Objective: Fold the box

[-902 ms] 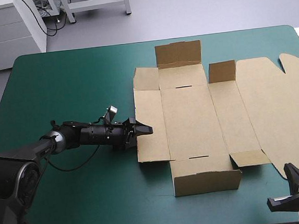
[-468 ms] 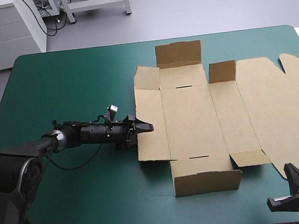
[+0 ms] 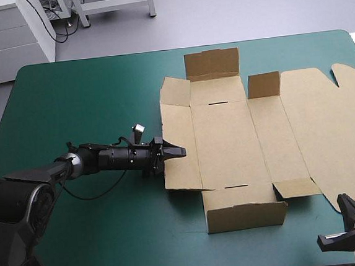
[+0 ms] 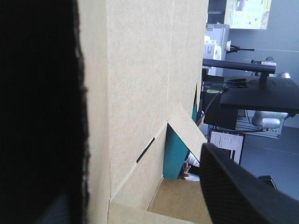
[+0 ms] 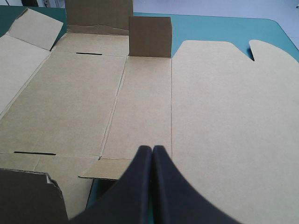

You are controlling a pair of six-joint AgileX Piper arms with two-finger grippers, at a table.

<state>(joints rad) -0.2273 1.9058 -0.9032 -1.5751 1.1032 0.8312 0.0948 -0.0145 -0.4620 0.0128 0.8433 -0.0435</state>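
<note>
Teal-green cover [image 3: 87, 97] bears the box [image 3: 227, 135], open left jaws now farther over its edge, right jaws closed.

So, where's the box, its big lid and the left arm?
box [image 3: 228, 144]: high view, on the flat middle panel.
lid [image 5: 224, 107]: right wrist view, on the middle of the wide flat panel.
left arm [image 3: 105, 158]: high view, on the black forearm.
</note>
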